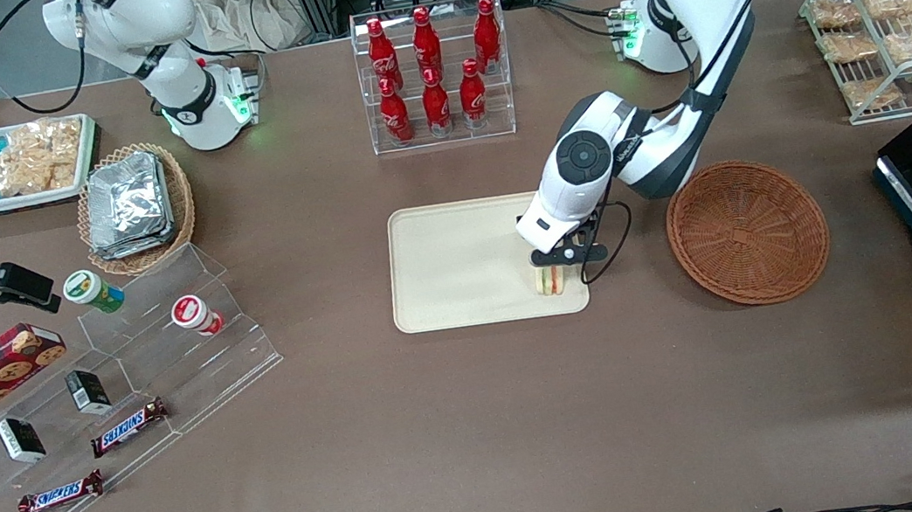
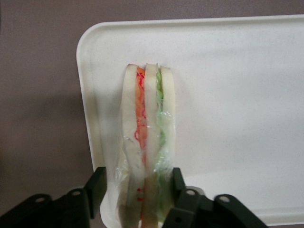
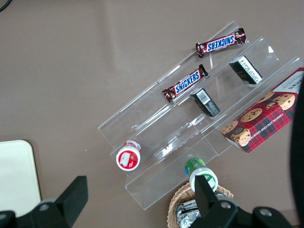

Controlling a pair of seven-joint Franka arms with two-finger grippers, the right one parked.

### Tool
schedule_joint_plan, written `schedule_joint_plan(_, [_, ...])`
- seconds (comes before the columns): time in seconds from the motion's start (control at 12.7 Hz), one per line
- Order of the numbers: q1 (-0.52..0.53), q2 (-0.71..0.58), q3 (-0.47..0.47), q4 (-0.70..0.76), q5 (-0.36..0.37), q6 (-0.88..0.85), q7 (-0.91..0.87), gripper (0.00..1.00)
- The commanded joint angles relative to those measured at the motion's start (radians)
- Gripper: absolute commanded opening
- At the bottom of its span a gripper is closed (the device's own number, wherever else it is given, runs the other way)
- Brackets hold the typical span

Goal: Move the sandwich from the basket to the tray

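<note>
We see the hand (image 1: pixel 553 268) at frame centre, releasing the sandwich (image 2: pixel 147 147) upright on the tray (image 1: pixel 457 265); the basket (image 1: pixel 748 231) sits beside it.

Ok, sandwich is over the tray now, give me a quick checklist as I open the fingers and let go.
1. Sandwich being released by the gripper, a finger on each side: ok.
2. Sandwich over the tray, inside the rim: ok, though close to the corner nearest the basket.
3. Sandwich standing on edge, layers vertical: ok.
4. Sandwich bottom touching the tray surface: cannot tell.
5. Landing spot free of other items: ok.
6. Basket emptied: ok.
</note>
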Motion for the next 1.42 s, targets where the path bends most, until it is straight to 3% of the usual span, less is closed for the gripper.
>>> schedule_joint_plan(0.0, [0.005,-0.073,-0.007,0.039,0.008,-0.120,-0.033,1.00])
schedule_joint_plan(0.31, [0.005,-0.232,-0.012,0.227,-0.014,-0.443,-0.038,1.00])
schedule_joint_plan(0.47, [0.008,-0.268,0.002,0.403,-0.095,-0.629,-0.019,1.00])
schedule_joint_plan(0.63, [0.025,-0.298,0.072,0.516,-0.106,-0.775,0.074,1.00])
schedule_joint_plan(0.79, [0.014,-0.393,0.233,0.487,-0.158,-0.795,0.240,1.00])
schedule_joint_plan(1.02, [0.013,-0.498,0.403,0.389,-0.169,-0.795,0.422,1.00])
schedule_joint_plan(1.18, [0.005,-0.528,0.497,0.361,-0.167,-0.789,0.499,1.00])
schedule_joint_plan(1.34, [0.005,-0.530,0.517,0.372,-0.160,-0.792,0.513,1.00])
